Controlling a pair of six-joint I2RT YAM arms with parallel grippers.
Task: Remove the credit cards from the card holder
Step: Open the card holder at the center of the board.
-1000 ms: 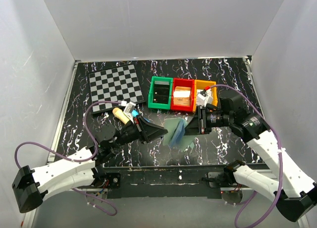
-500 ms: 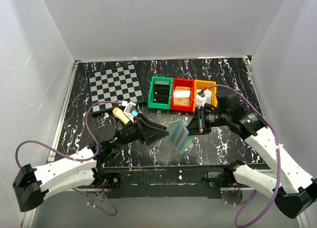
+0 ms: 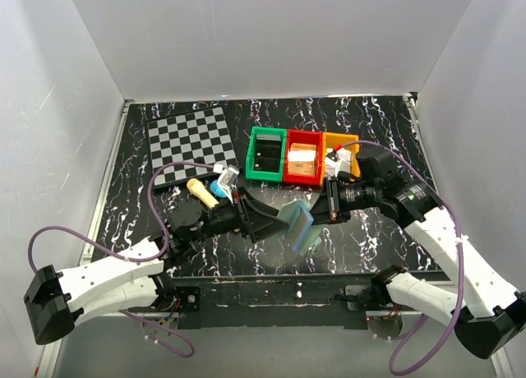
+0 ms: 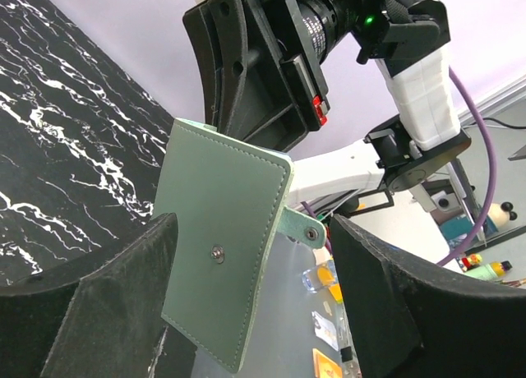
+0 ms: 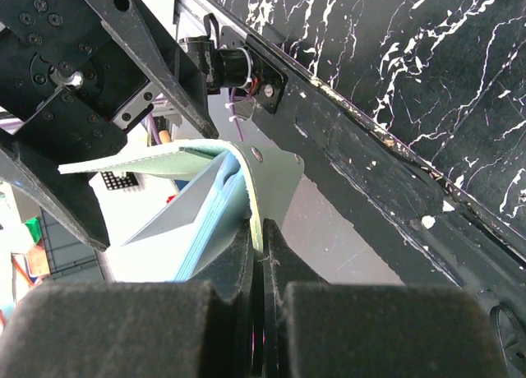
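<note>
Right now your right pincer (image 3: 322, 209) is pinched tight on one edge of the holder (image 3: 300, 225) and holds it up off the bench (image 3: 378, 123). In the right wrist view the two fingers (image 5: 215, 259) meet on the grey-green cover just under the tab (image 5: 275, 168). From that grip the holder (image 5: 189, 205) splays part-way open, its blue-grey inner panels fanning away from the pincer (image 5: 256, 246).

Your left pincer (image 3: 278, 224) faces the right one and is spread wide. In the left wrist view the holder (image 4: 218, 279) stands between its two fingers (image 4: 107, 312), snap side towards the camera. You cannot tell whether either finger touches it.

Any cards inside are hidden in all three views.

Beyond the right pincer, green (image 3: 266, 154), red (image 3: 302, 158) and orange (image 3: 339, 144) bins stand in a row. A checkered board (image 3: 191, 144) lies beyond the left pincer.
</note>
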